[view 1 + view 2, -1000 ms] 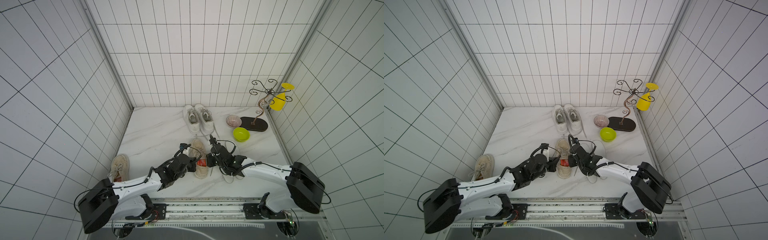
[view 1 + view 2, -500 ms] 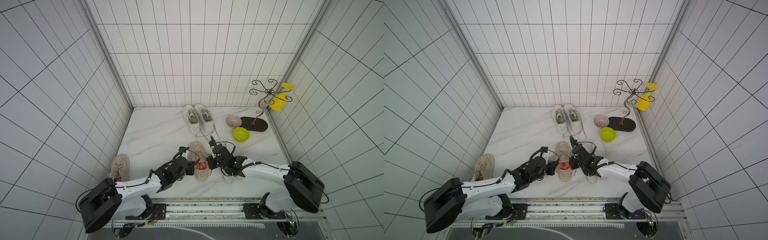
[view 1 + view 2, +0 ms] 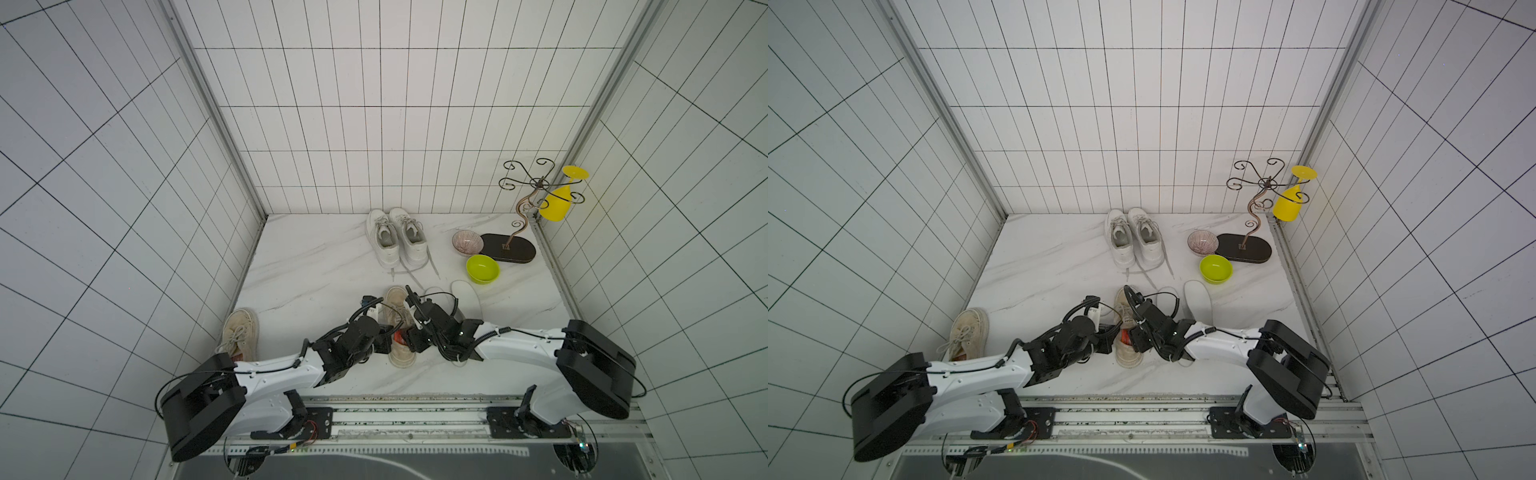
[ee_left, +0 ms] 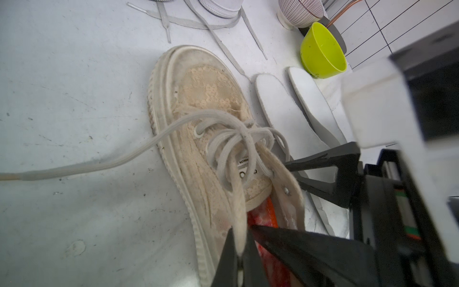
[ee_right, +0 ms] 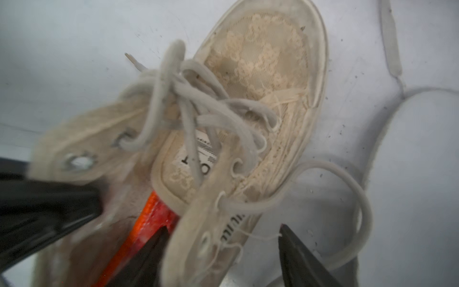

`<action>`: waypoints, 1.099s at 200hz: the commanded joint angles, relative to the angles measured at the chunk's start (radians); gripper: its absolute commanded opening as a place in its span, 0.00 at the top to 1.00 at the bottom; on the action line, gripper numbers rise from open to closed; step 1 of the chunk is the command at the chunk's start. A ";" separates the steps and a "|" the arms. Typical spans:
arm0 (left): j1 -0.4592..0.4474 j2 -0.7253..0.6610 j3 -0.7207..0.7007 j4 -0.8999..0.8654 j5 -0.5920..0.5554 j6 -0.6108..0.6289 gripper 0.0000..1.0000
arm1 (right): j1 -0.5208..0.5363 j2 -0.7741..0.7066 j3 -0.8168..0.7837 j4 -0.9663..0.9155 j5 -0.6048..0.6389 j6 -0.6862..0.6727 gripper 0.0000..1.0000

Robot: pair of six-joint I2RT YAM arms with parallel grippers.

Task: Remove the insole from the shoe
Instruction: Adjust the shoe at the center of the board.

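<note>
Your left gripper [image 4: 239, 238] is clamped on the shoe [image 4: 198, 104] by one flap, to hold the mouth wide. Your right gripper [image 5: 223, 227] is spread, one finger inside, one outside the other flap. The orange insole [image 5: 154, 211] sits inside, not yet out; likely you're lining up a grab.

Tongue label [image 5: 200, 159] of the beige shoe [image 5: 260, 62], right wrist view: I read a black "T" and "O"; the laces [image 5: 188, 129] cover the rest. Dark print [image 5: 231, 227] on the shoe's side flap: blurred, unreadable. Left wrist view: label print too small.
</note>
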 commanded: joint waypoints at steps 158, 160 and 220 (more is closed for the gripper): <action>0.053 -0.004 0.065 -0.079 -0.129 0.040 0.57 | -0.059 0.038 0.173 0.088 0.099 -0.014 0.54; 0.056 -0.001 0.070 -0.083 -0.134 0.043 0.55 | -0.059 0.038 0.173 0.089 0.098 -0.014 0.55; 0.089 0.101 0.164 -0.114 -0.064 0.164 0.31 | -0.064 0.031 0.170 0.104 0.087 -0.014 0.60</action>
